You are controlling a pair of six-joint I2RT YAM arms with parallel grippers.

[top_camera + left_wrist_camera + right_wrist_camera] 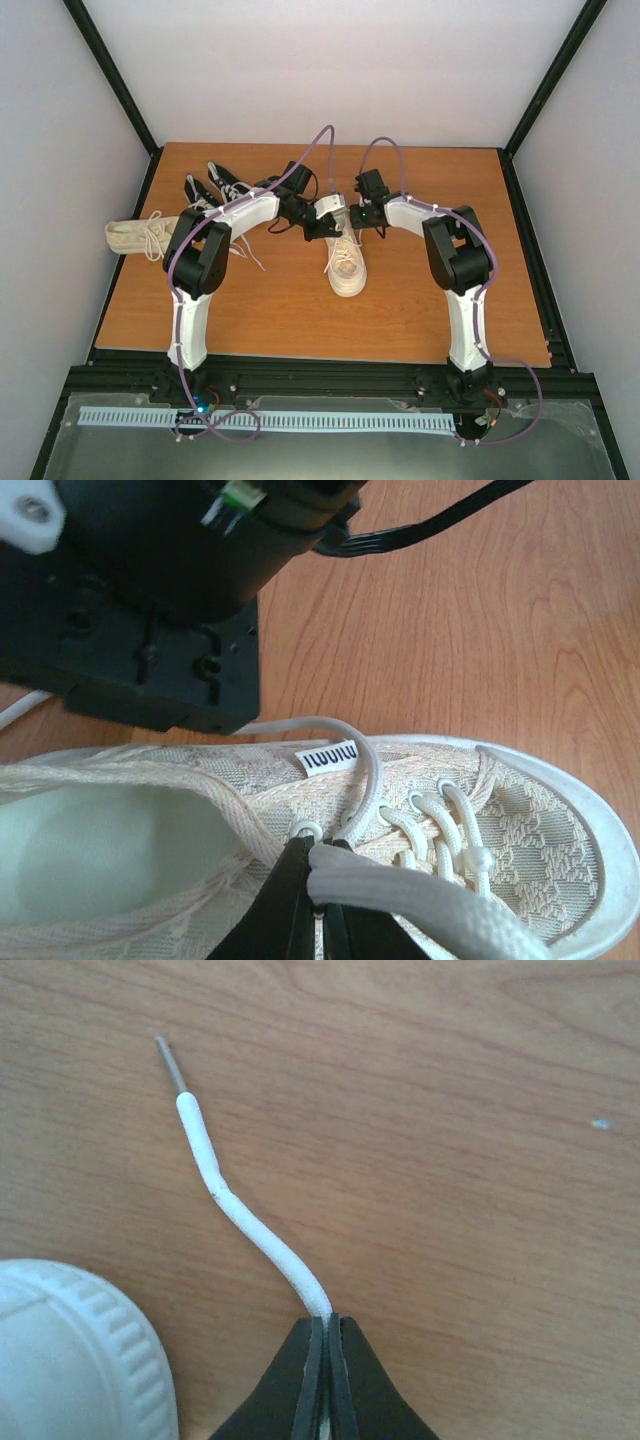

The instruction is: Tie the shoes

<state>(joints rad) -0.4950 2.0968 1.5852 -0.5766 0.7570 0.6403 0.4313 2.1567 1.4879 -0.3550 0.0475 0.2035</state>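
A wooden counter (450, 300) sat between pale walls (330, 60), with a black frame (330, 378) along its near edge. We saw four small sneakers on it. One cream shoe (347, 266) lay near the middle, toe toward the arms' bases, its laces loose. A second cream shoe (133, 237) lay at the left edge. Two black shoes (215, 187) with white laces lay at the far left, partly hidden behind the left arm (200, 262). The left arm and the right arm (460, 262) both bent inward, and their wrists met over the heel end of the middle shoe.

From the left wrist, we looked into that shoe's opening (90, 850), where a pale insole showed. A small white tag (330, 758) with dark lettering sat beside the laces. The left jaws were together, clamped on a flat pale lace (430, 905) just beside the top eyelet (305, 830). A black machine housing (150, 610) filled the upper left.

From the right wrist, the right jaws were pressed together on a round white lace (255, 1230), which curved across bare wood to its thin tip (170, 1060). A white ribbed rubber edge (75, 1350) of a shoe sat at the lower left, near the lace but apart from it.
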